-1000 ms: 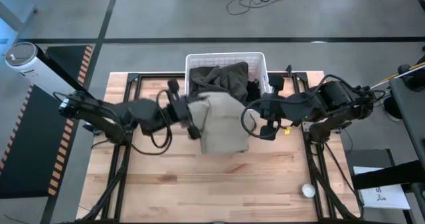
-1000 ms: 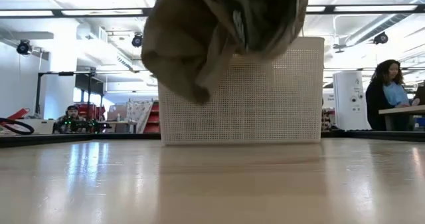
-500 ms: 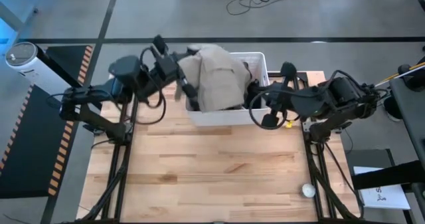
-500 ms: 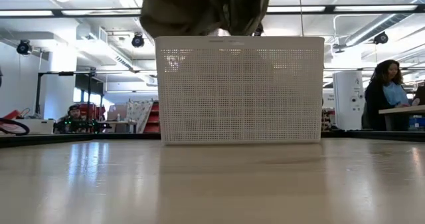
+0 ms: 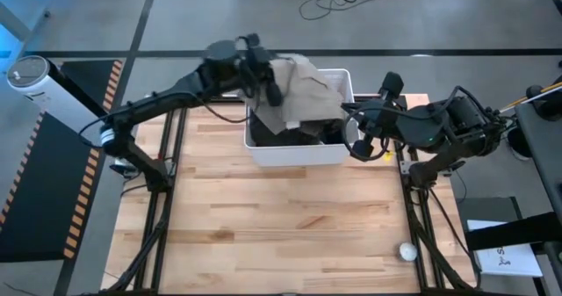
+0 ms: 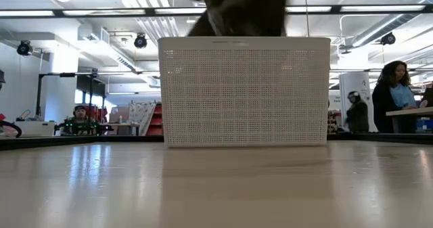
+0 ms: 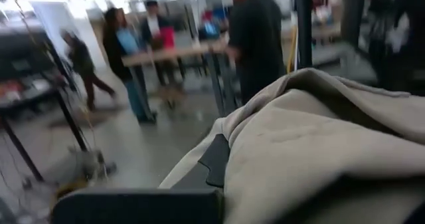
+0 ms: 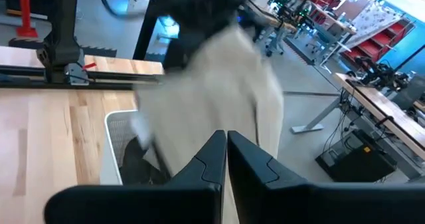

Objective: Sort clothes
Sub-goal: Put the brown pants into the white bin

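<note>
My left gripper (image 5: 270, 87) is high over the far left corner of the white basket (image 5: 294, 153) and is shut on a beige-tan garment (image 5: 306, 92). The garment hangs over the basket's opening; in the low view it shows as a dark bunch (image 6: 238, 10) above the basket's rim (image 6: 243, 40). Dark clothes (image 5: 279, 134) lie inside the basket. My right gripper (image 5: 362, 138) is shut and empty beside the basket's right wall, its fingers (image 8: 214, 151) pointing toward the garment (image 8: 219, 84). My left gripper holds the beige-tan garment by its left part (image 5: 283, 85), coming from the table's left side. In the left wrist view the cloth (image 7: 312, 137) is draped over the fingers and hides the place of contact; only one dark finger (image 7: 216, 159) shows. The garment is lifted clear of the table and hangs bunched over the basket.
A small white ball (image 5: 407, 252) lies near the table's front right corner. The wooden table (image 5: 281, 226) spreads out in front of the basket. People stand and sit at benches in the room behind (image 6: 396, 93).
My left gripper has swung from in front of the basket toward the table's far edge and gone up, carrying the beige-tan garment from over the table to above the basket. My right gripper has drawn back toward the table's far right, beside the basket.
</note>
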